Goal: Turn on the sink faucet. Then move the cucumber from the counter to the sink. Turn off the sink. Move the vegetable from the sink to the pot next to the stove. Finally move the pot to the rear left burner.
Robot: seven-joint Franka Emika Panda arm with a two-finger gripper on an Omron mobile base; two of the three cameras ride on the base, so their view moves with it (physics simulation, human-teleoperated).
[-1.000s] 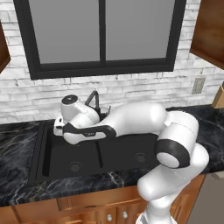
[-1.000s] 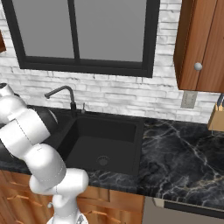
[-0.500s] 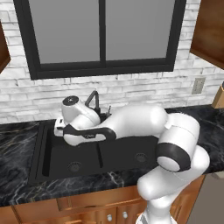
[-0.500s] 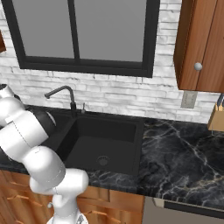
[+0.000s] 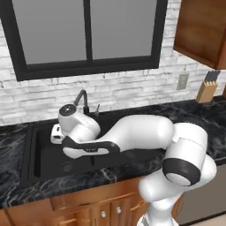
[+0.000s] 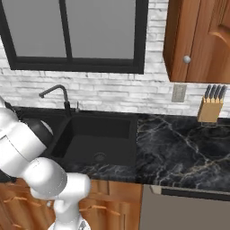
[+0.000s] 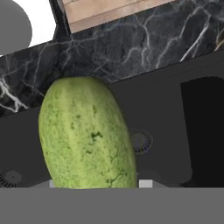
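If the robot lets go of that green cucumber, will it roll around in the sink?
Probably a little: the cucumber is rounded and oblong, so it may roll sideways. Its skin looks smooth, perhaps slippery. The sink floor looks flat, so it should settle.

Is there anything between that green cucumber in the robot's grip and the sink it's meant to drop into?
Nothing visible. In the hand view the cucumber sits between the fingers directly above the open black sink, with only bare basin and a drain below it.
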